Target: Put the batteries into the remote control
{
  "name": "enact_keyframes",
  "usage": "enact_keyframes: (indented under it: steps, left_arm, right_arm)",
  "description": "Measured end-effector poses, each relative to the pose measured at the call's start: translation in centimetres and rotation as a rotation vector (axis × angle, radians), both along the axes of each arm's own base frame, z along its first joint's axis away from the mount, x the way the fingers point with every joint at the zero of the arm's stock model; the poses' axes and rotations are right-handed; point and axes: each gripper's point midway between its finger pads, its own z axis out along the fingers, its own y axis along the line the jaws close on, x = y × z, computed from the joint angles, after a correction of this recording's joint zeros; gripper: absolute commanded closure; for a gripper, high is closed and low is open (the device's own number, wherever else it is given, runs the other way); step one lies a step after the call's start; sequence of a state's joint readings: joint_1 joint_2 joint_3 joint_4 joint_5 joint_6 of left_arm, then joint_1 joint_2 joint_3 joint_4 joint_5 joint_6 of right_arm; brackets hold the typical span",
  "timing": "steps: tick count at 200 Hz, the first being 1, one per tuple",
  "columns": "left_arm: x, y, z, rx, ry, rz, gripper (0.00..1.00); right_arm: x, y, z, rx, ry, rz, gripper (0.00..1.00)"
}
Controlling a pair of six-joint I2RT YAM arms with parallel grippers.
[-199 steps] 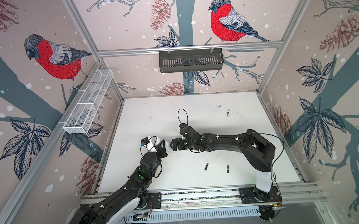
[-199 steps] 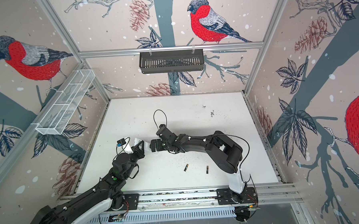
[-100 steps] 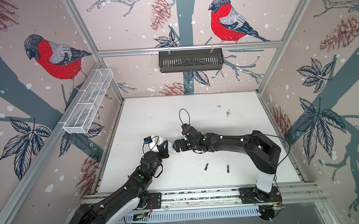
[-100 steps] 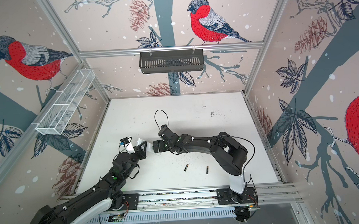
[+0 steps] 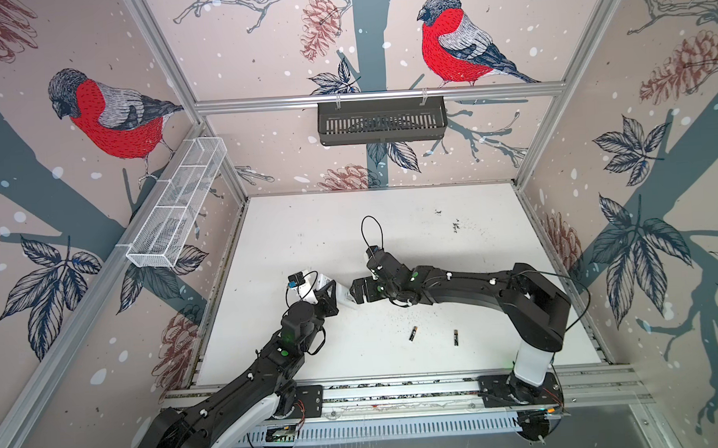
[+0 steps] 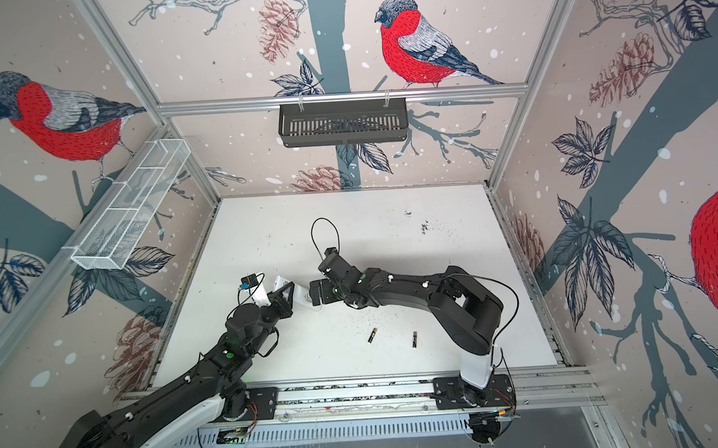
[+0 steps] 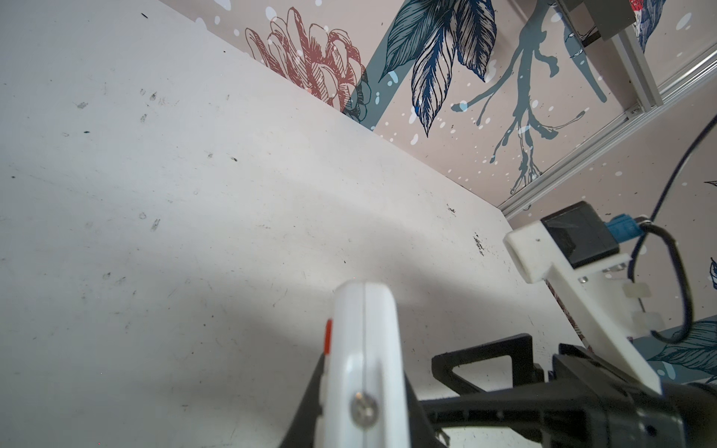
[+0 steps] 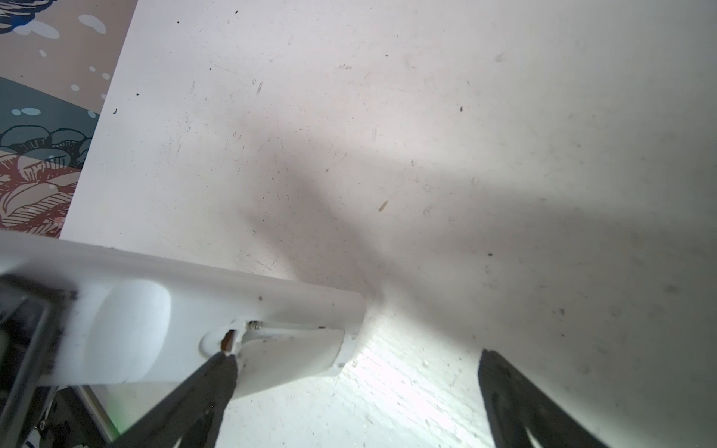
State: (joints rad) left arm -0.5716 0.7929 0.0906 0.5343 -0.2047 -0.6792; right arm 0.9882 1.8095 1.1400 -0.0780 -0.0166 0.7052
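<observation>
The remote control point(image 8: 271, 306) is held clear of the desk point(image 5: 308, 235), clenched by the left end effector point(image 5: 334, 293). The right end effector point(image 8: 357, 358) is spread wide and empty. One fingertip point(image 8: 221, 372) is set against the notch of the back cover point(image 8: 295, 349) at the remote control's free end. Opening the battery cover is judged to be the step in hand. The batteries point(image 5: 412, 333) are seen lying on the desk, well apart from the remote control. Next, a prying push at the notch is called for, against a firm hold.
</observation>
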Motion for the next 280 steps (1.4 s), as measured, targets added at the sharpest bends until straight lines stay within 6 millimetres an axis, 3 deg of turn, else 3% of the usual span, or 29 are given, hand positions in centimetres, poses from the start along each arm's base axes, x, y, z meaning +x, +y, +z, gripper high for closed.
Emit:
enact_keyframes:
  steps: [90, 151, 218, 280]
  left_arm:
    - [-0.1, -0.3, 0.1, 0.010, -0.005, -0.025, 1.00]
    - [-0.2, -0.6, 0.2, 0.013, -0.006, -0.060, 1.00]
    - [-0.9, -2.6, 1.1, 0.053, -0.005, -0.212, 1.00]
    - [-1.4, -3.9, 1.4, 0.055, 0.011, -0.289, 1.00]
  right_arm:
    - [-0.4, 0.2, 1.6, 0.003, -0.075, 0.070, 0.00]
    - [-2.2, -0.8, 1.5, 0.021, -0.169, 0.228, 0.03]
    - [-3.6, -0.8, 2.7, 0.043, -0.314, 0.432, 0.03]
    - [-4.2, -0.4, 2.6, 0.042, -0.351, 0.504, 0.06]
